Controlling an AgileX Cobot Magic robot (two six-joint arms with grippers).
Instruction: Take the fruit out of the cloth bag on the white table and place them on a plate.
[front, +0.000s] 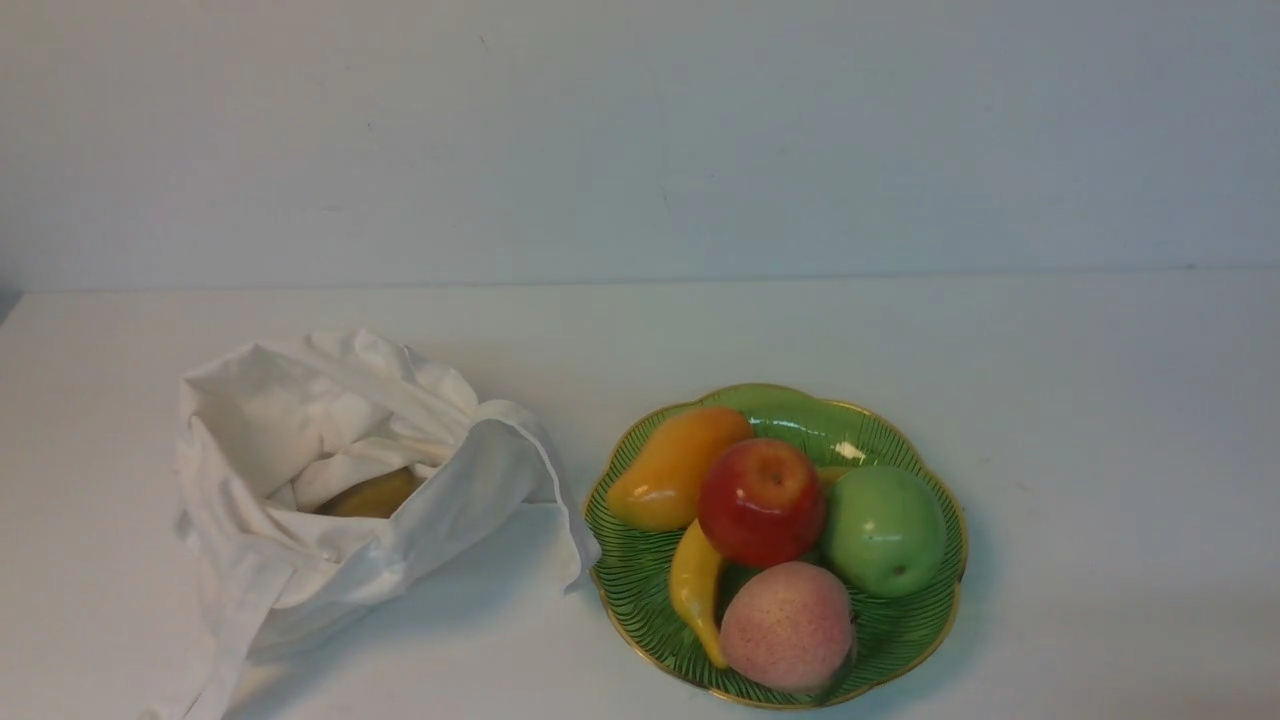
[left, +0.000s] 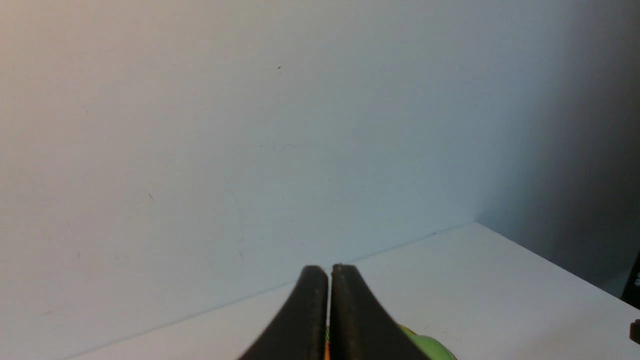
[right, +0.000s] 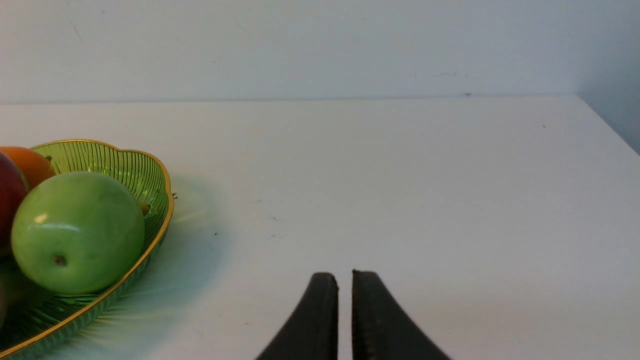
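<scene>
Fruit: one olive-yellow fruit (front: 372, 493) lies in the open cloth bag (front: 300, 430) on the bench (front: 1100, 400), at 9 o'clock from the plate (front: 900, 640). The plate holds the red apple (front: 762, 502) at its centre, a green apple (front: 884, 530) at 3 o'clock, and an orange fruit (front: 675, 467) lying along 2 to 8 o'clock. The left pincer (left: 329, 270) is pressed together and the right pincer (right: 345, 274) shows only a narrow slit; both are empty and point level at the back wall.

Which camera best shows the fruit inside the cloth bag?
The front view: the olive-yellow fruit peeks from the open mouth of the cloth bag, mostly hidden by folds. Neither wrist view shows the fruit or the bag.
</scene>
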